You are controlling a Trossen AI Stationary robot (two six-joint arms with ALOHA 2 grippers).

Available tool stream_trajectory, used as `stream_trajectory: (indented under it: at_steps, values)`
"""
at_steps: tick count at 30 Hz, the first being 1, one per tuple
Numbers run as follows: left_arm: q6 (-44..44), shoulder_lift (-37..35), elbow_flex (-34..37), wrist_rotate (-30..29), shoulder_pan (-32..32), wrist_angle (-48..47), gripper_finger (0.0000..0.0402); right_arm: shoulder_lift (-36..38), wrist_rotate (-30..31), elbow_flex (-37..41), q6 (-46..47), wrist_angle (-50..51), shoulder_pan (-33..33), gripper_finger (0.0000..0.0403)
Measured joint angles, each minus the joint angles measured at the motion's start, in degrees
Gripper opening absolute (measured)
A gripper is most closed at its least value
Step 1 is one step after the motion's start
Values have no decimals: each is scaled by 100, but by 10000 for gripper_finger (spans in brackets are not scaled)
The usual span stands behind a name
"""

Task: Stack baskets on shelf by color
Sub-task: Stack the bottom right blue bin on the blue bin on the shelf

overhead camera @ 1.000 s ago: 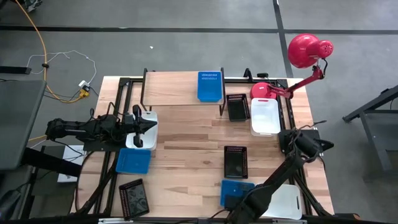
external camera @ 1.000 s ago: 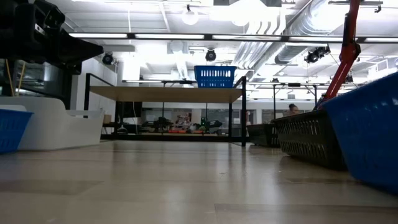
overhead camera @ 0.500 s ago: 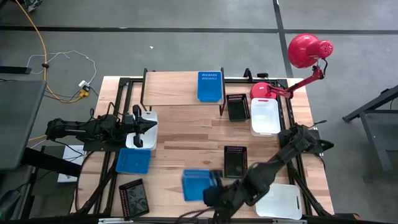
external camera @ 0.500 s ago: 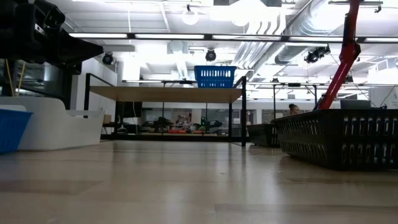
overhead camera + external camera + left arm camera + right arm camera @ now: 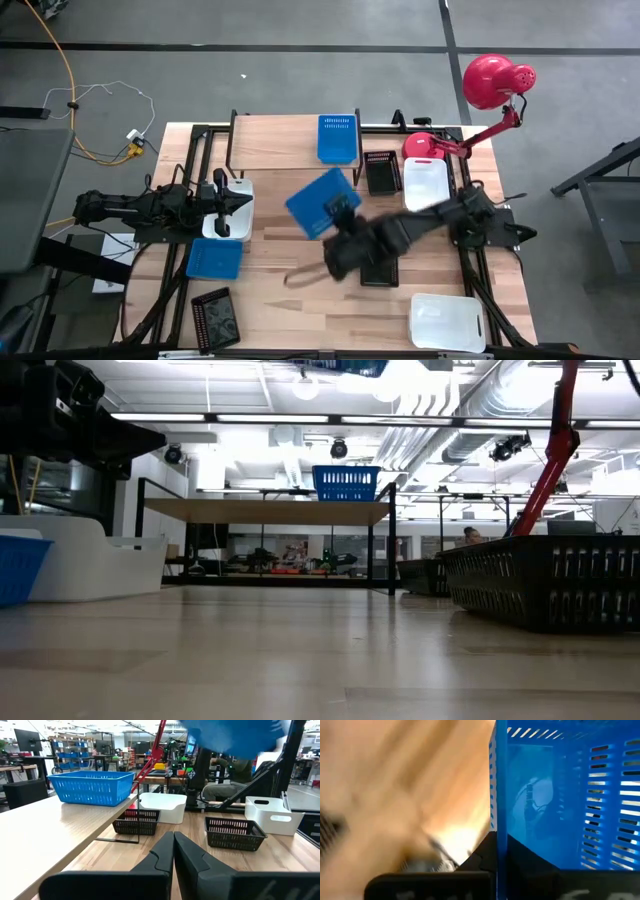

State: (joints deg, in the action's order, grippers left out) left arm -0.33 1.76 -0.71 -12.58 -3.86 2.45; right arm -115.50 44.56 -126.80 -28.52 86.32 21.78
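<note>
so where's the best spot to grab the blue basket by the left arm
Probably the blue basket's rim, pinching one long wall from straight above: it sits upright and open-topped on the table. Its near-edge side looks freest; the white basket under the shut left gripper crowds the other.

One basket (image 5: 337,138) on shelf (image 5: 275,143)

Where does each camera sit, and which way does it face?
High view: above the table, facing straight down; both arms show, right gripper carrying a blue basket.
Low view: at tabletop height, facing the shelf; left arm at upper left.
Left wrist view: on the left arm, facing across the table past its shut jaws.
Right wrist view: on the right arm, facing the basket its jaws clamp.
Shared: high, low, left wrist views show the shelf's blue basket.
</note>
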Motion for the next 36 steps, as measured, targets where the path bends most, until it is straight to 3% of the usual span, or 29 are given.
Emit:
stream_trajectory:
  at_steps: [6, 11, 15, 25, 36]
  values:
    - [0, 0, -1, -2, -2, 1, 1, 47, -8, 2, -1668, 340, -1022, 0]
    - [2, 0, 0, -1, -1, -1, 1, 61, 500, 2, -3213, 365, -1816, 0]
    - [2, 0, 0, 0, 0, -1, 1, 61, 539, 2, -4093, 365, -2376, 0]
    - [-3, 0, 0, -1, 0, -1, 1, 61, 419, 2, -4417, 352, -3249, 0]
    - [-3, 0, -1, 0, -1, -1, 1, 661, 474, 31, -4126, 366, -3434, 0]
